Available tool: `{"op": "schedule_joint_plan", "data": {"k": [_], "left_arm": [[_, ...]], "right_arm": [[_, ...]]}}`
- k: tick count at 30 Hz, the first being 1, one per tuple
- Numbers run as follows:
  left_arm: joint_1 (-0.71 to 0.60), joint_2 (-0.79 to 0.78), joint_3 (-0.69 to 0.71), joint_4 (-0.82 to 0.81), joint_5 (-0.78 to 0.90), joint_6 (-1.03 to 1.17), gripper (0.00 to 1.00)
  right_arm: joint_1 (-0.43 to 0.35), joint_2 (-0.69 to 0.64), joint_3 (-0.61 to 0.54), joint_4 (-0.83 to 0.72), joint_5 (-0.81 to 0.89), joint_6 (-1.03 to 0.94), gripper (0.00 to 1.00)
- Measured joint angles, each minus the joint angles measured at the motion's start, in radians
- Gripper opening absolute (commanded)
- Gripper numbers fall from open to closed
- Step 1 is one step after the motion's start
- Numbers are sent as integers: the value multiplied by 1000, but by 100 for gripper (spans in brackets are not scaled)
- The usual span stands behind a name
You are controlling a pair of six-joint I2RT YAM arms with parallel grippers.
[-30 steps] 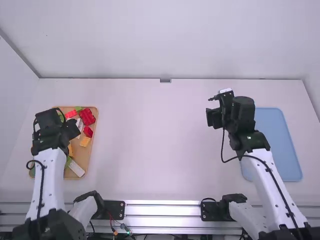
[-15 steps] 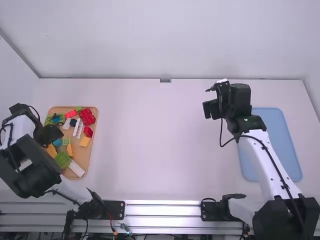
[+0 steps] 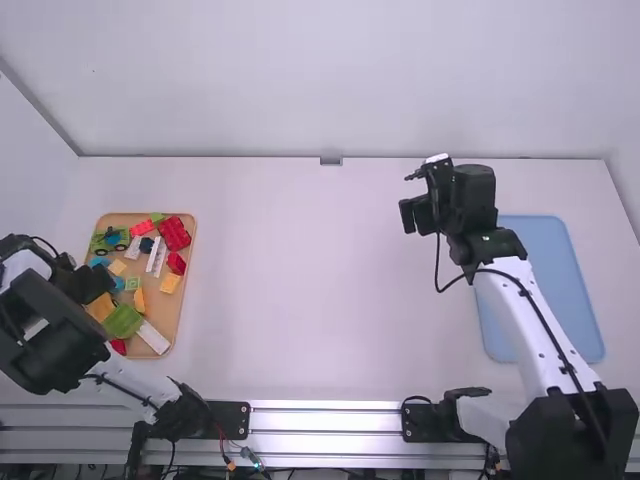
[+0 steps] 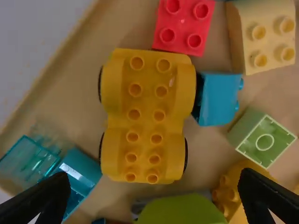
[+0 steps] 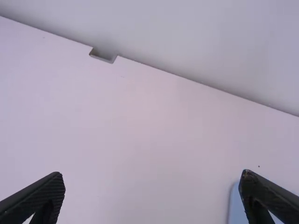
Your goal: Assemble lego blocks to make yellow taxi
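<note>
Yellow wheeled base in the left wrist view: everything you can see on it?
The yellow wheeled base looks like molded plastic: two rows of six studs between rounded fenders, dark wheel edges showing at the sides. It sits studs up on the tan tray, nothing mounted on it. A red block abuts or overlaps one end; a blue block is right by a wheel, contact unclear. The open left gripper isn't holding it.
</note>
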Motion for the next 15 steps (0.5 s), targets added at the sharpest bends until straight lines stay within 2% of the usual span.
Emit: {"op": "schedule_joint_plan", "data": {"k": [8,15], "left_arm": [[-4,0,-61,47,-39,24,97],[-4,0,-93,111,-46,78,92]], "right_arm": [[0,0,0,5,-2,0,99],[-25,0,0,5,-2,0,99]]}}
